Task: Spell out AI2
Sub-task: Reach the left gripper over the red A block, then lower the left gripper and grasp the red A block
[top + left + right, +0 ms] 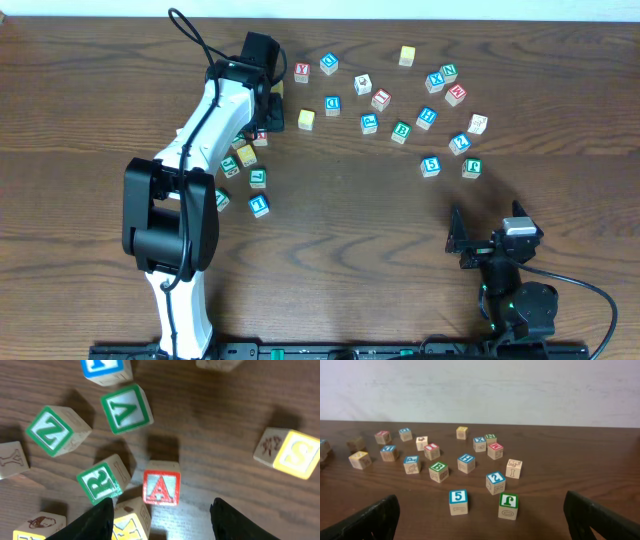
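Step in hand: pickup of the first letter. No cubes stand in a row anywhere on the desk (350,250) yet, so I judge the spelling barely begun.

Left gripper (162,510): low over the near-left cluster, jaws apart, one on each side of the red-framed A cube (161,487). Neither finger appears to touch it; nothing is grasped. The A sits flat on the desk, letter face up.

Crowding: a green R cube (100,482) lies just beside the A, and a yellow cube (131,520) sits right at the finger on that same side. The other side of the A is bare wood.

Right gripper (482,510): spread wide, empty, parked well above the near-right of the desk. The blue-framed 2 cube (495,481) stands a little way in front of it, near a blue 5 cube (458,501) and a green-framed cube (508,505).

The I: on the plain wooden cube just behind and to the right of the 2.

Next move, as I judge it: pinch the A squarely on its two side faces without catching the R or the yellow cube, lift straight, and carry it to open wood. The right arm looks better placed for the 2.
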Available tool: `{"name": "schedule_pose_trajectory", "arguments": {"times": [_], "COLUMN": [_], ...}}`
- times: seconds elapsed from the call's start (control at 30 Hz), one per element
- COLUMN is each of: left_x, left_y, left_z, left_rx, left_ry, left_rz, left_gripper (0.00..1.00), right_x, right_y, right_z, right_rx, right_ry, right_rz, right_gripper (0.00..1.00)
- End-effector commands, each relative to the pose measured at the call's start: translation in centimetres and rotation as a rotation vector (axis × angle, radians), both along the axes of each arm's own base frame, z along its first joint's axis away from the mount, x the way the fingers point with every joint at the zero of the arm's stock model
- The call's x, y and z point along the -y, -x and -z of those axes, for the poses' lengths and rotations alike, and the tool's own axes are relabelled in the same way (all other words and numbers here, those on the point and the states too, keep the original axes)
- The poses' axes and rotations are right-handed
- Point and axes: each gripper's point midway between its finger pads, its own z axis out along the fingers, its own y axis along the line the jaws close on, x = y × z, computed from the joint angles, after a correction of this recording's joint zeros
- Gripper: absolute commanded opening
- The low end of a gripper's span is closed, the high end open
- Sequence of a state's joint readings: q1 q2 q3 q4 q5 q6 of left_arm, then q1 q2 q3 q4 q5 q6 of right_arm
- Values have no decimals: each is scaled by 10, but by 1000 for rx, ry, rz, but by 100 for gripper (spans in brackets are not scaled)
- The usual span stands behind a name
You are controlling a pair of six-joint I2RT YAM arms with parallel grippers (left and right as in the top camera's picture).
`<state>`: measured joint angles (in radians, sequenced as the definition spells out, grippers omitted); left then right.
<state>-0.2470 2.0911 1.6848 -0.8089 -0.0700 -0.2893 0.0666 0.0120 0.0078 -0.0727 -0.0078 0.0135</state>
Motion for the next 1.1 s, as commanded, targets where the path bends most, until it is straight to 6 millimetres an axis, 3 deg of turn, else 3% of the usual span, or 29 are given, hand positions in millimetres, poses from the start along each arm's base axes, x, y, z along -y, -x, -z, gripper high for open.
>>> {"name": "schedule_pose_trajectory", "arguments": {"times": [0.0,0.63,1.07], "left_x": [-7,-4,0], "left_y": [-10,-10,-9], "left_z": [3,38,43], "left_rx": [26,-29,-36], "left_ry": [-34,-41,-16], "left_rz": [-51,-46,-39], "left_gripper": [61,61,61], "right_x": [1,1,1], "right_y": [0,0,0], "right_z": [1,1,1], "right_rx": [0,0,0], "right_ry": [11,11,11], "right_rz": [3,3,3], "right_gripper": [99,99,99]}}
